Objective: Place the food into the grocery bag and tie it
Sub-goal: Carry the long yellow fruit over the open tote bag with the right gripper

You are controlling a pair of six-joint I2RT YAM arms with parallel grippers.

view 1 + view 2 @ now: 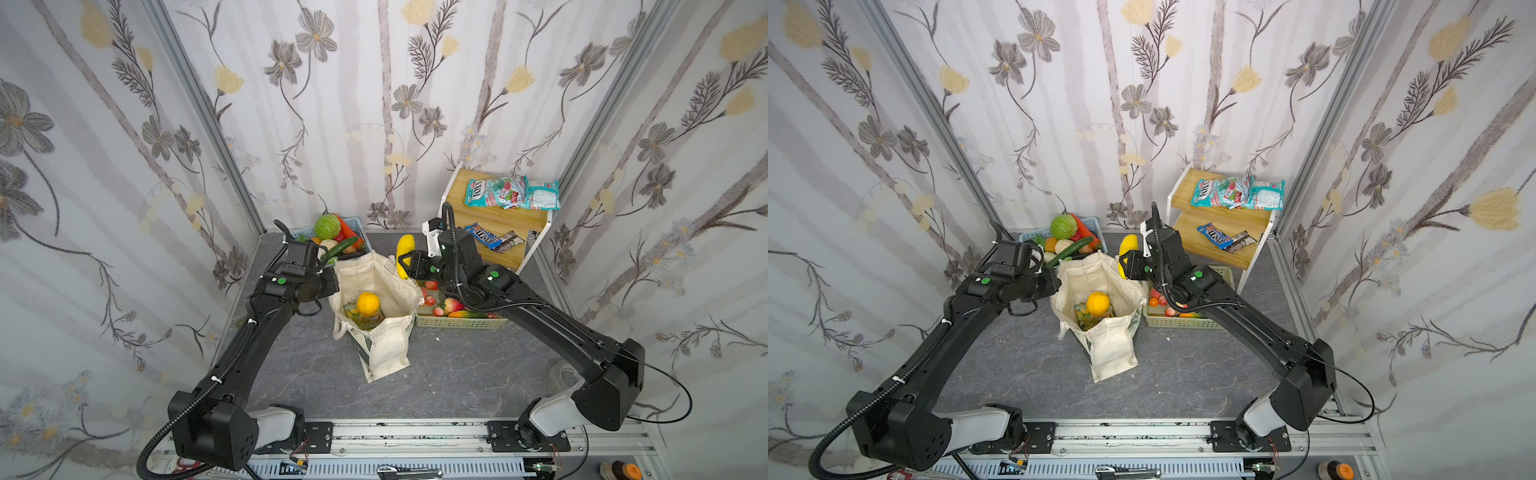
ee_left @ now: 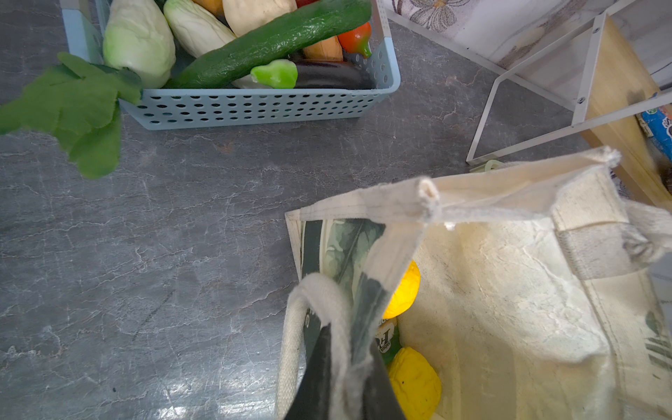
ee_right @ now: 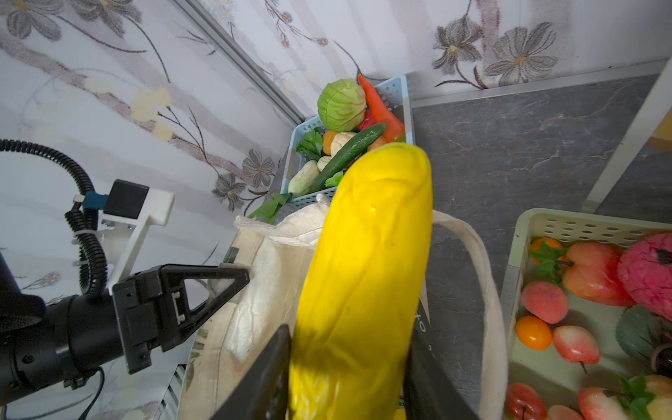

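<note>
Floral wallpaper [image 1: 374, 83] covers all three walls, with grey and pale yellow flowers on dark stems over white and grey-brown stripes. Metal posts [image 1: 199, 104] mark the two rear corners, slanting from the upper edge down toward the middle of the frame. The floor [image 1: 457, 374] is a dark grey surface with pale marble-like veins. A two-step wooden shelf [image 1: 498, 218] with a white metal frame stands right of centre, against the back wall. A silver rail [image 1: 415, 436] runs along the bottom edge. The light is soft and even.
</note>
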